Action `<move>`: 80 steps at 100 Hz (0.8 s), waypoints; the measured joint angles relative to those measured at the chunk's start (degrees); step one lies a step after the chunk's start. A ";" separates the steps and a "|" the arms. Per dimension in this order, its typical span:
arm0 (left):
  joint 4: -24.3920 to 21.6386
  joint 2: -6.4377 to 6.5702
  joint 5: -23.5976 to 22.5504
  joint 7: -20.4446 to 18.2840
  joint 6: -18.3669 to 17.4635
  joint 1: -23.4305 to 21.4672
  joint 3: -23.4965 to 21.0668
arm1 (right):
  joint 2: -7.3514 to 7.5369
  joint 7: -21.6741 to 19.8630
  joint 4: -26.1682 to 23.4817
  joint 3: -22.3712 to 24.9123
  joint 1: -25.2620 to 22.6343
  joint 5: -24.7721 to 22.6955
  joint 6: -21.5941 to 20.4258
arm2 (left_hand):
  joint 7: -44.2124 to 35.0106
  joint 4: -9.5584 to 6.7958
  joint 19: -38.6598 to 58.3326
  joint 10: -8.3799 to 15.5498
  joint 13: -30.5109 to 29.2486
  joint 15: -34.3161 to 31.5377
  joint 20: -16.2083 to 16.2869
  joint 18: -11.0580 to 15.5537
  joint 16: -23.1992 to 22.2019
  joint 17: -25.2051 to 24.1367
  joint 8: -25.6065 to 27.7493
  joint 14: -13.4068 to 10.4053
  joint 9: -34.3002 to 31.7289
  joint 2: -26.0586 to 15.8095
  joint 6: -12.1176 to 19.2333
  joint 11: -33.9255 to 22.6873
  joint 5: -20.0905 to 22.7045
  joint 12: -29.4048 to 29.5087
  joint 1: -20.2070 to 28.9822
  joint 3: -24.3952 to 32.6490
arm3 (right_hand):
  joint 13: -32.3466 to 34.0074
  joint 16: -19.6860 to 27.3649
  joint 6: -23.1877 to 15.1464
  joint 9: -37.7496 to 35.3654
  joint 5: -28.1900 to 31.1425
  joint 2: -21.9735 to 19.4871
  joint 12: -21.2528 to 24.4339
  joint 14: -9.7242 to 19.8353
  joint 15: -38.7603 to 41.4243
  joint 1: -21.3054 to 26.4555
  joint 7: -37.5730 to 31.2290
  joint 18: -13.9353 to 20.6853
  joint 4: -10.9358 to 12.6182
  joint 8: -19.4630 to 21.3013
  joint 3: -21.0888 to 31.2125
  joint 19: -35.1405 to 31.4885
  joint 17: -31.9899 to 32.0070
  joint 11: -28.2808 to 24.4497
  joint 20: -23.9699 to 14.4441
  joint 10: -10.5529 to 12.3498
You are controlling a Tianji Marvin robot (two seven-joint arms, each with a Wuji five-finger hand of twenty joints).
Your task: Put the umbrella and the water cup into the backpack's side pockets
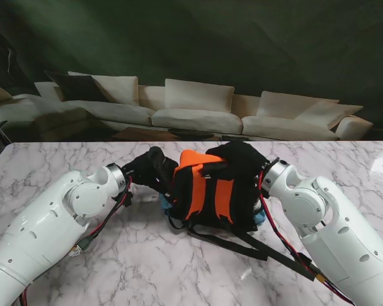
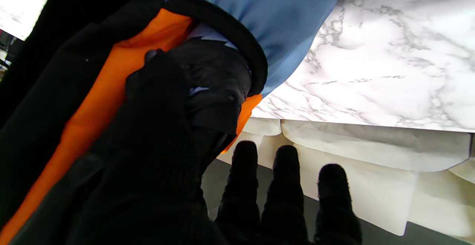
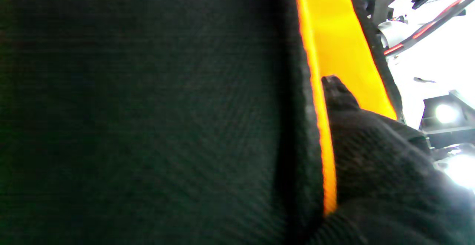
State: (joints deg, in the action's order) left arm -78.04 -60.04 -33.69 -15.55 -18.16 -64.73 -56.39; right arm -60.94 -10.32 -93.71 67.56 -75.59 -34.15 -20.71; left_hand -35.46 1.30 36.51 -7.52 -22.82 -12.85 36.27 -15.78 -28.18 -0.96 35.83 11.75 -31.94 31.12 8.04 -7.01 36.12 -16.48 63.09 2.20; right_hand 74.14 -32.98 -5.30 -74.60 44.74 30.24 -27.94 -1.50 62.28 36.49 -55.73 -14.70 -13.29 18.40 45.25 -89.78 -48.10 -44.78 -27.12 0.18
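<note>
Left hand (image 1: pixel 150 167), black-gloved, at the left side of the backpack (image 1: pixel 207 191); in the left wrist view thumb (image 2: pixel 159 85) pressed on a dark folded thing, likely the umbrella (image 2: pixel 213 85), sitting in the mouth of the blue side pocket (image 2: pixel 259 11), inside its black elastic rim. Other three fingers (image 2: pixel 285 185) straight and apart, off the bag, pointing past the table edge toward the sofa (image 2: pixel 371 156). So: thumb pushing, rest spread, nothing enclosed.

Right hand (image 1: pixel 242 159) laid over the top right of the backpack, black glove against black fabric, hard to separate in the stand view. In the right wrist view mostly black fabric filling the frame, a strip of orange panel (image 3: pixel 345 41), one gloved fingertip (image 3: pixel 334 89) lying against it. Whether clamped on the bag or merely resting on it: cannot tell.

Backpack near the middle of the marble table (image 1: pixel 179 268), upright between the two hands, orange panels facing me, black straps (image 1: pixel 255 245) trailing toward me and to the right. A sliver of blue at each lower side of the bag: left pocket by the left hand, another bit (image 1: pixel 260 217) by the right wrist.

Water cup not made out in any view.

Sofa beyond the far table edge, white cushions, dark wall behind.
</note>
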 measured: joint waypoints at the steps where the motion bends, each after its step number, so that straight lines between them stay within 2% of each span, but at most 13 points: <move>1: -0.11 0.00 0.04 -0.08 0.19 -0.06 -0.02 | 0.00 0.00 0.00 0.00 0.00 0.00 0.00 | 0.00 0.00 -0.42 -0.14 0.00 0.07 -0.02 -0.01 0.20 0.00 0.00 0.10 0.01 0.00 0.00 0.00 0.00 0.02 0.00 0.00 | 0.00 0.00 0.00 0.00 0.00 0.00 0.00 0.00 0.00 0.00 0.00 0.00 0.00 0.00 0.00 0.00 0.00 0.00 0.00 0.00; 9: -1.19 0.07 0.95 -2.74 1.36 -0.23 -0.13 | 0.00 -0.02 0.00 0.02 0.00 0.00 0.00 | 0.01 0.00 -1.49 -0.67 0.98 0.35 -0.95 -0.17 0.70 -0.03 0.38 0.20 0.67 -0.06 0.00 -0.12 -0.43 0.40 0.67 0.87 | 0.00 0.00 0.00 0.01 0.00 0.00 0.00 0.00 0.00 0.00 0.00 0.00 0.00 0.00 0.00 0.00 0.00 0.00 0.00 0.00; 16: -2.15 0.44 4.42 -8.65 2.31 0.20 -0.07 | 0.00 -0.01 0.00 0.03 -0.03 0.00 -0.01 | 0.49 0.00 -2.52 -1.67 0.69 0.44 -1.42 -0.56 0.73 -0.08 0.58 0.24 1.68 -0.23 -0.18 1.00 -0.64 1.38 2.42 2.48 | 0.00 0.00 0.00 0.01 0.00 0.00 -0.01 0.00 0.00 0.00 0.00 0.00 0.00 0.00 0.00 0.00 0.00 0.00 0.00 0.00; 21: -2.91 0.92 4.79 -10.94 2.66 0.65 0.20 | -0.01 0.02 0.00 0.03 -0.07 0.00 -0.02 | 0.50 0.00 -2.57 -1.72 0.70 0.44 -2.05 -0.62 0.77 -0.08 0.61 0.17 2.03 -0.23 -0.18 1.50 -0.88 1.39 2.55 2.51 | 0.00 0.00 0.00 0.01 0.00 0.00 -0.02 0.00 0.00 0.00 0.00 0.00 0.00 0.00 0.00 0.00 0.00 0.00 0.00 0.00; 29: -3.38 1.15 2.95 -10.06 3.00 0.75 0.28 | -0.02 0.12 0.00 0.06 -0.08 0.00 -0.03 | 0.52 0.00 -2.61 -1.46 0.69 0.44 -2.09 -0.62 1.43 -0.08 0.62 0.10 1.64 -0.37 -0.05 1.50 -1.07 1.39 2.56 2.55 | 0.00 0.00 0.00 0.01 0.00 0.00 -0.03 0.00 0.00 0.00 0.00 0.00 0.00 0.00 0.00 0.01 0.01 0.00 0.00 0.00; 42: -3.76 1.01 -0.89 -6.59 4.80 0.09 -0.08 | -0.04 0.15 0.00 0.11 -0.09 0.00 -0.06 | 1.14 0.00 -2.64 -1.16 0.62 0.44 -2.10 -0.63 1.45 0.55 0.61 0.14 1.01 -0.44 2.18 0.16 -1.08 0.65 2.39 2.55 | 0.00 0.00 -0.01 0.01 0.00 0.00 -0.03 0.00 0.00 0.00 0.00 0.00 0.00 0.00 0.00 0.01 0.01 0.01 0.00 0.00; 47: -3.47 0.81 -1.32 -4.06 5.21 -0.26 -0.06 | -0.06 0.17 0.00 0.12 -0.09 0.01 -0.07 | 2.45 0.00 -2.20 -0.73 -1.13 -0.16 -2.11 -0.64 0.71 1.34 0.43 0.18 -3.38 -1.40 2.18 -2.91 -1.08 -2.70 2.39 1.72 | 0.00 0.00 -0.01 0.01 -0.01 0.00 -0.03 0.00 -0.04 0.00 0.00 0.00 0.00 0.00 -0.01 0.02 0.01 0.04 0.00 0.00; 51: -3.02 0.59 -1.22 -2.58 5.41 -0.42 0.04 | -0.08 0.22 0.00 0.12 -0.09 0.01 -0.07 | 2.91 0.00 -0.86 0.31 -4.86 -1.93 -2.11 -0.69 -0.90 1.81 -0.27 0.25 -8.62 -2.05 2.18 -5.28 -1.08 -9.09 2.47 0.69 | 0.00 0.00 -0.01 0.01 -0.01 0.00 -0.03 0.00 -0.06 0.00 0.00 0.00 0.00 0.00 -0.01 0.03 0.01 0.05 0.00 0.00; 55: -2.51 0.38 -0.27 -2.26 5.62 -0.44 0.14 | -0.09 0.26 0.02 0.11 -0.09 0.01 -0.06 | 2.91 0.00 0.12 1.02 -8.24 -3.61 -2.11 -0.81 -2.42 2.13 -0.93 0.29 -13.31 -2.33 2.18 -6.64 -1.08 -15.46 2.86 0.56 | 0.00 0.00 -0.01 0.01 -0.01 0.00 -0.03 0.00 -0.06 0.00 0.00 0.00 0.00 0.00 -0.01 0.18 0.01 0.05 0.00 0.00; 60: -1.84 0.17 2.69 -2.35 5.97 -0.44 0.29 | -0.10 0.34 0.07 0.06 -0.08 0.01 -0.06 | 3.30 0.00 0.58 1.22 -9.02 -4.84 -2.11 -1.41 -3.73 2.18 -1.98 0.33 -14.65 -2.96 1.08 -6.44 -1.08 -19.04 3.14 -0.08 | 0.00 0.00 -0.01 0.01 -0.01 0.00 -0.03 0.00 -0.06 0.00 0.00 0.00 0.00 0.00 -0.01 0.33 0.01 0.06 0.00 0.00; 69: -1.16 -0.07 5.25 -2.73 6.57 -0.40 0.61 | -0.10 0.40 0.18 -0.08 -0.03 0.04 -0.06 | 4.79 0.00 0.60 0.72 -9.02 -4.93 -2.11 -1.46 -4.30 2.18 -2.90 0.33 -14.60 -4.91 -0.49 -6.53 -1.08 -19.42 3.15 -1.97 | 0.00 0.00 -0.01 0.01 -0.01 0.00 -0.03 0.00 -0.06 0.00 0.00 0.00 0.00 0.00 -0.01 0.35 0.02 0.06 0.00 0.00; 75: -1.16 -0.06 5.23 -3.76 6.88 -0.16 0.87 | -0.10 0.39 0.24 -0.13 -0.01 0.13 -0.07 | 5.30 0.00 0.60 0.71 -8.88 -4.93 -2.11 -1.47 -4.30 1.98 -3.04 0.33 -14.32 -5.18 -0.62 -7.46 -1.08 -16.83 3.15 -2.33 | 0.00 0.00 -0.01 0.01 -0.01 0.00 -0.03 0.00 -0.06 0.00 0.00 0.00 0.00 0.00 -0.01 0.35 0.02 0.06 0.00 0.00; 80: -1.16 0.03 5.46 -6.20 7.09 0.41 1.22 | -0.11 0.32 0.25 -0.13 -0.01 0.17 -0.11 | 6.85 0.01 0.60 0.71 -7.86 -4.64 -2.11 -1.47 -4.30 1.66 -3.04 0.33 -13.16 -6.45 -0.64 -8.14 -1.11 -13.99 3.18 -2.81 | 0.00 0.00 -0.01 0.01 -0.01 0.00 -0.03 0.00 -0.06 0.00 0.00 0.00 0.00 0.00 -0.03 0.36 0.02 0.06 0.00 0.00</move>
State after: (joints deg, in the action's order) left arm -79.21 -60.00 -28.23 -21.75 -11.07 -64.32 -55.17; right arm -61.05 -10.01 -93.46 67.42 -75.59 -33.97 -20.82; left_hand -28.61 1.31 37.11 -6.80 -30.68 -17.49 34.17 -17.25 -32.49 0.70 32.80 12.09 -45.10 24.68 7.41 -15.15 35.01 -30.48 66.27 -0.61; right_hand 74.14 -32.97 -5.31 -74.59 44.73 30.24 -27.97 -1.50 62.22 36.49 -55.73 -14.70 -13.29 18.40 45.21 -89.43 -48.08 -44.72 -27.12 0.18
